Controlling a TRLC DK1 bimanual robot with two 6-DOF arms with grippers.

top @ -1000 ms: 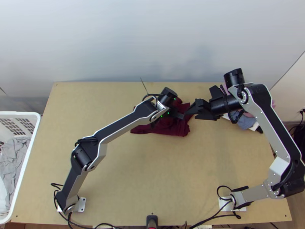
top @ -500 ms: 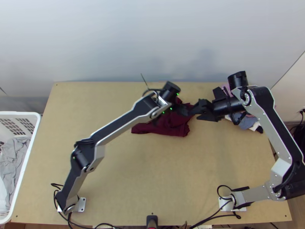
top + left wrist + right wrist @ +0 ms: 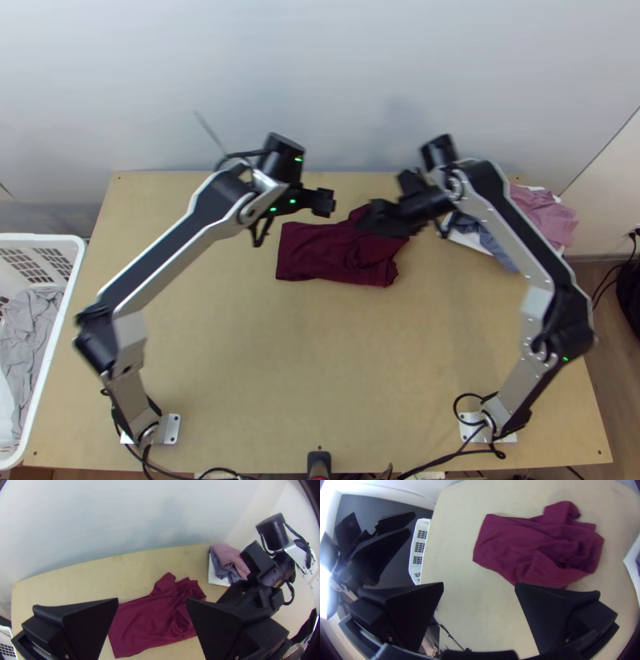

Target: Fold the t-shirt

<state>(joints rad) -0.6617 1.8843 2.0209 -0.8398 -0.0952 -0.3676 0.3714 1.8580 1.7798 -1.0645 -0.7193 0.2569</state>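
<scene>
Top view: one white plastic laundry basket [image 3: 68, 320] with slotted sides, standing off the left edge of one light wooden table [image 3: 264, 384]. Inside the basket, crumpled light grey cloth [image 3: 32, 320], number of pieces impossible to tell. At the table's far right, one flat white base [image 3: 214, 576], exact kind unclear, bearing at least two cloths: one dusty pink cloth [image 3: 228, 555] and one grey-blue cloth [image 3: 222, 572], loosely bunched together.

Near the middle of the table's far half, one maroon fabric t-shirt [image 3: 316, 252], lying flat and folded roughly into an oblong, smoother toward the left end, wrinkled and bunched toward the right, with a short piece sticking out on the far side.

Two robot arms in silver and black, one from each near corner: left arm [image 3: 164, 254], right arm [image 3: 556, 260]. Two black grippers: left gripper [image 3: 326, 202] near the shirt's far edge, right gripper [image 3: 370, 218] over its far right part.

Left wrist view: left gripper [image 3: 152, 599] with two wide fingers spread well apart, maroon fabric visible through the gap. Right wrist view: right gripper [image 3: 479, 583] likewise spread wide, bare wood visible between two fingers, shirt just past them.
</scene>
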